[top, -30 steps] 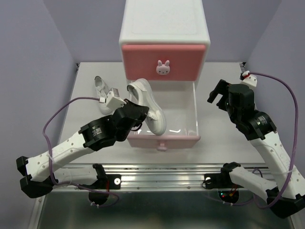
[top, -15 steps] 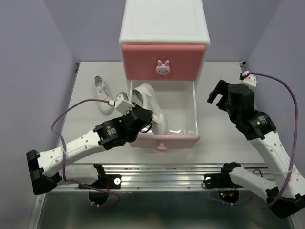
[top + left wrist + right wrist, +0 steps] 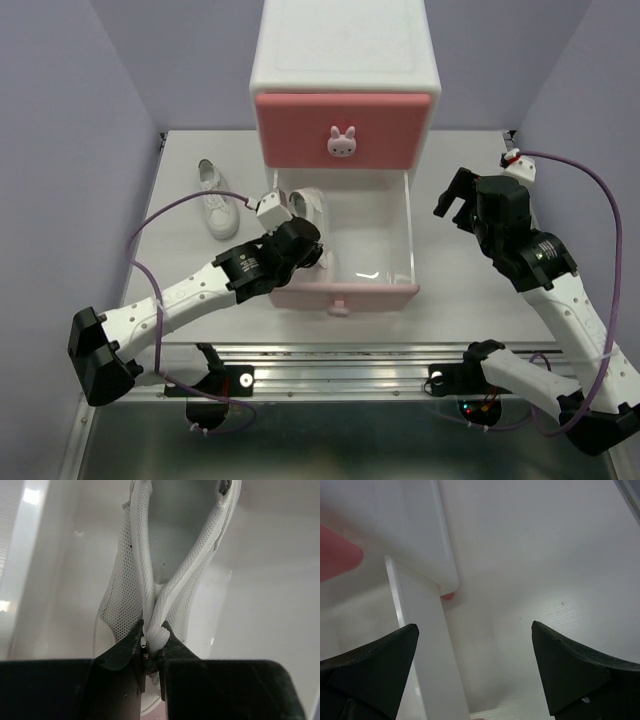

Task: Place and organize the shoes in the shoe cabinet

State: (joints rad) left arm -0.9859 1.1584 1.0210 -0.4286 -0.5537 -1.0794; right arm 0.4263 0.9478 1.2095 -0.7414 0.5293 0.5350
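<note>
Table [image 3: 445, 280]: carries the cabinet [image 3: 345, 60], which stands at the far middle. Cabinet: white body, upright. Its upper drawer [image 3: 345, 125], with the darker pink front, is shut; its lower drawer [image 3: 375, 235], with the paler pink front, is pulled fully out toward my bases. My left arm reaches over the near left corner of that open drawer; my right arm stands to the right of the cabinet, apart from it. Held sneaker [image 3: 308, 205]: white, inside the lower drawer against its left wall, heel toward the cabinet body. The wrist view shows its mesh collar and open mouth [image 3: 165, 570] hanging ahead of my fingers above the drawer floor; I cannot tell whether the sole rests on that floor. Second sneaker [image 3: 215, 198]: white, lying on the table left of the cabinet, well apart from the drawer and untouched. Left gripper [image 3: 152, 650]: jaws pressed together, pinching the front edge of the held sneaker's opening. Right gripper [image 3: 455, 195]: jaws spread wide with nothing between them, just right of the lower drawer's far right corner. Knobs: one bunny knob [image 3: 342, 142] on the upper front, one [image 3: 340, 306] on the lower front.
</note>
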